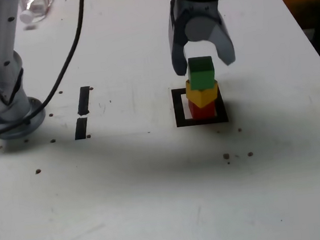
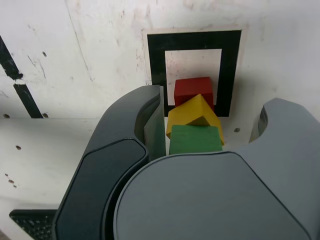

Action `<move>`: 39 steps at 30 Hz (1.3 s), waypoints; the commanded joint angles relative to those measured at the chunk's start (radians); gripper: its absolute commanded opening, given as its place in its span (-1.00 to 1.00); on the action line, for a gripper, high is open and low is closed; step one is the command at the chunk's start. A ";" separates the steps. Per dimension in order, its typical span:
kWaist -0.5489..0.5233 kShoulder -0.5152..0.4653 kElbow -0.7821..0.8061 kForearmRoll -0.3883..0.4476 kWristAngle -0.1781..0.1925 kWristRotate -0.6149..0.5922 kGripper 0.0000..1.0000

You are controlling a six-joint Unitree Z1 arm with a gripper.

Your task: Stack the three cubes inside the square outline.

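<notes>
The three cubes stand in one stack inside the square outline point(image 1: 179, 109): red point(image 1: 204, 111) at the bottom, yellow point(image 1: 202, 92) in the middle and turned at an angle, green point(image 1: 202, 72) on top. My gripper point(image 1: 204, 64) hangs over the stack, open, one finger on each side of the green cube. The wrist view looks down on the green cube point(image 2: 195, 140), the yellow cube point(image 2: 192, 112) and the red cube point(image 2: 192, 90) within the black outline point(image 2: 156, 65). There the gripper point(image 2: 210, 107) shows one finger close beside the green cube and the other well clear of it.
The arm's base point(image 1: 6, 96) stands at the exterior view's left, with a black cable point(image 1: 67, 55) running over the table. Two short black strips point(image 1: 83, 100) lie between base and stack. A plastic bottle point(image 1: 36, 7) lies at the far left. The table's edge runs along the right.
</notes>
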 commanded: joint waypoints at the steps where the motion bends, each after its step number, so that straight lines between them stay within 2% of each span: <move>1: -0.001 -0.035 -0.001 0.002 0.017 -0.001 0.52; 7: -0.001 -0.107 0.027 0.000 0.053 -0.010 0.58; 17: 0.004 -0.200 0.158 -0.001 0.068 -0.042 0.63; 20: 0.005 -0.249 0.259 -0.010 0.074 -0.071 0.67; 27: 0.005 -0.332 0.466 -0.093 0.059 -0.091 0.81; 32: 0.005 -0.384 0.645 -0.201 0.033 -0.091 0.94; 39: 0.005 -0.431 0.815 -0.320 0.025 -0.091 0.98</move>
